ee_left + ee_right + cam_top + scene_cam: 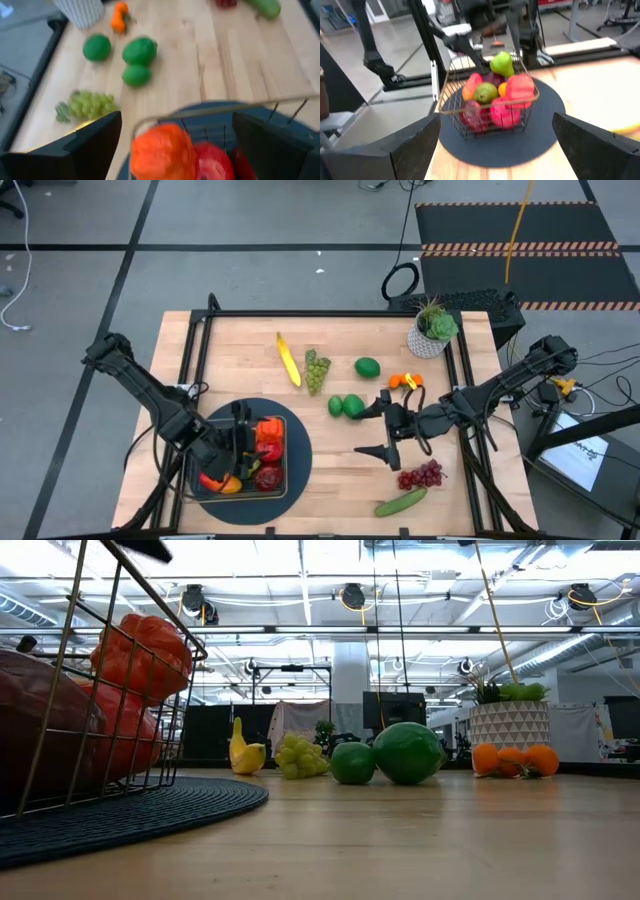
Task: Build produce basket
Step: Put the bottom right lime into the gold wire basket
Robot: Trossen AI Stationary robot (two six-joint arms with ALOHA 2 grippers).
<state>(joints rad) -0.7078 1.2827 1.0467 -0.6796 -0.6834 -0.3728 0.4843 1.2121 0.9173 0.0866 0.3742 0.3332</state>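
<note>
High view: the basket (250, 455) sits on a round dark mat (296, 442) near the front left corner of the worktop (330, 480), already part-filled with red and orange produce. The left hand (238, 442) hangs directly over it, open and empty. The right hand (385, 427) hovers mid-worktop, fingers spread and empty, near the two limes (346, 406), a likely next pick. Still loose: banana (289, 361), green grapes (317, 370), purple grapes (421, 475), cucumber (401, 502), oranges (402, 381). A potted plant (432, 330) stands at the back right.

Low view: the basket wall (110, 730) is cut off at the frame edge; a dark fingertip shows at the top left.

Left wrist view: the left hand's fingers (80, 150) stand wide apart, released, above an orange pepper (162, 152) in the basket. What it let go cannot be determined.

Right wrist view: the right hand's fingers (405, 150) stand wide, holding nothing, facing the basket (490, 107), which shows a pear (501, 64) on top. The left hand beyond the basket is hard to make out.
</note>
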